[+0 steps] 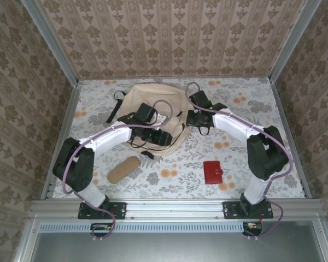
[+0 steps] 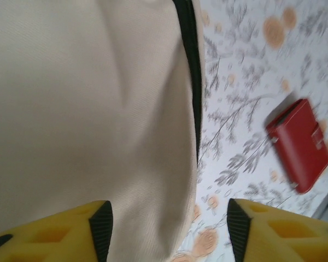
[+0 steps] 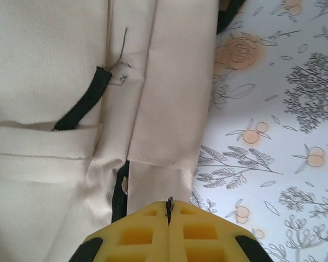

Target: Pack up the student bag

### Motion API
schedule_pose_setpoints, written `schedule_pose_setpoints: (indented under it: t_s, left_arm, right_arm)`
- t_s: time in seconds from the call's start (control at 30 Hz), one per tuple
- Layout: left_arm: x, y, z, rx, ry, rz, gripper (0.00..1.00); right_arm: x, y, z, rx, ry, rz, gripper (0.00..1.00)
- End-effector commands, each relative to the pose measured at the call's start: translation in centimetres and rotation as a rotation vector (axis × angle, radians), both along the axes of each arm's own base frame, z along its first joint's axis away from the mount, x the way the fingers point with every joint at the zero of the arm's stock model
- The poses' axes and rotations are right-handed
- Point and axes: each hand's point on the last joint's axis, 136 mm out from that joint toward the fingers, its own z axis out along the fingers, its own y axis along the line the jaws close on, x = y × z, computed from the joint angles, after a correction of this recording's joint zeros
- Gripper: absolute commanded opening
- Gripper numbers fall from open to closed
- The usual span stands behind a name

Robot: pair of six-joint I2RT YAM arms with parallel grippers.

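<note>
Tan pouch, red wallet near student bag

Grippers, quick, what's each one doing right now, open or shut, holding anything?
Left gripper: open over the student bag, holding nothing.
Right gripper: shut at the bag's edge; whether it grips anything cannot be told.

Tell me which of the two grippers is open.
The left gripper: its yellow fingers stand well apart over the student bag, while the right gripper has its fingers pressed together.
</note>
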Motion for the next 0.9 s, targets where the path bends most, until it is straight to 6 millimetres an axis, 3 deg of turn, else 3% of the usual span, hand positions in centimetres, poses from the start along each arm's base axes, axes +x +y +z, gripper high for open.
schedule_pose_setpoints:
  t_s: [0.0, 0.17, 0.3, 0.33, 0.43, 0.53, 0.63, 0.77, 0.87]
  left_arm:
    - [1.2, 0.0, 4.3, -0.083, -0.021, 0.073, 0.64]
    - [3.2, 2.5, 5.7, -0.065, -0.051, 0.229, 0.7]
    - [3.8, 4.6, 6.0, -0.012, -0.083, 0.324, 0.74]
    - [3.9, 5.1, 6.0, -0.001, -0.089, 0.347, 0.74]
    - [4.2, 7.0, 5.7, 0.065, -0.099, 0.425, 0.78]
    - [4.3, 9.0, 5.2, 0.116, -0.096, 0.5, 0.83]
    - [4.2, 10.4, 4.6, 0.123, -0.08, 0.562, 0.89]
    - [3.9, 11.3, 4.3, 0.103, -0.073, 0.592, 0.97]
    - [3.7, 11.6, 4.4, 0.102, -0.077, 0.597, 1.0]
  right_arm:
    - [-0.1, -3.1, 0.8, -0.052, -0.032, -0.052, 0.0]
    - [-0.3, -6.0, 0.6, -0.073, -0.023, -0.099, 0.0]
    - [-0.8, -7.1, 1.5, -0.072, -0.031, -0.113, 0.0]
    - [-1.1, -6.9, 2.0, -0.056, -0.032, -0.098, 0.04]
    - [-2.4, -5.3, 3.7, 0.011, -0.041, -0.017, 0.52]
    - [-5.2, -5.0, 3.9, 0.022, -0.017, -0.021, 0.76]
    - [-8.3, -4.2, 3.5, 0.078, 0.005, -0.053, 0.83]
    - [-12.2, -2.7, 1.5, 0.186, 0.074, -0.119, 0.84]
    - [-13.6, -0.8, 0.6, 0.292, 0.095, -0.138, 0.84]
